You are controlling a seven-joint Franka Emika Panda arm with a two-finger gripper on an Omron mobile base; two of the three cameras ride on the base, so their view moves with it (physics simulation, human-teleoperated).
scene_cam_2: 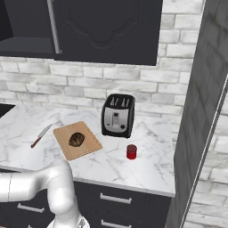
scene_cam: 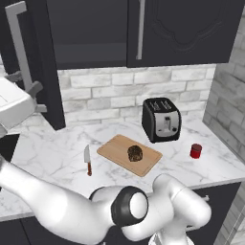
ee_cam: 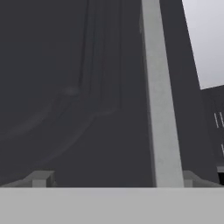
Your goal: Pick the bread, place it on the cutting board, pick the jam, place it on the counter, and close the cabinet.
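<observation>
- Closing the cabinet (scene_cam: 40, 62) door is left; the bread (scene_cam: 135, 153) is seen on the cutting board (scene_cam: 115, 149), the jam (scene_cam: 195, 151) on the counter (scene_cam: 48, 158)
- The gripper (ee_cam: 114, 180) is spread wide, holding nothing, facing the handle (ee_cam: 159, 100); a slip off it is risked

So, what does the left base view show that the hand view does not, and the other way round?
The left base view alone shows the counter with the bread lying on the cutting board, the knife beside the board, the toaster and the jam standing on the marble. The hand view alone shows the open gripper close in front of a dark door panel, its fingertips on either side of the handle's lower end. Both show the open cabinet door and its silver bar handle.
</observation>
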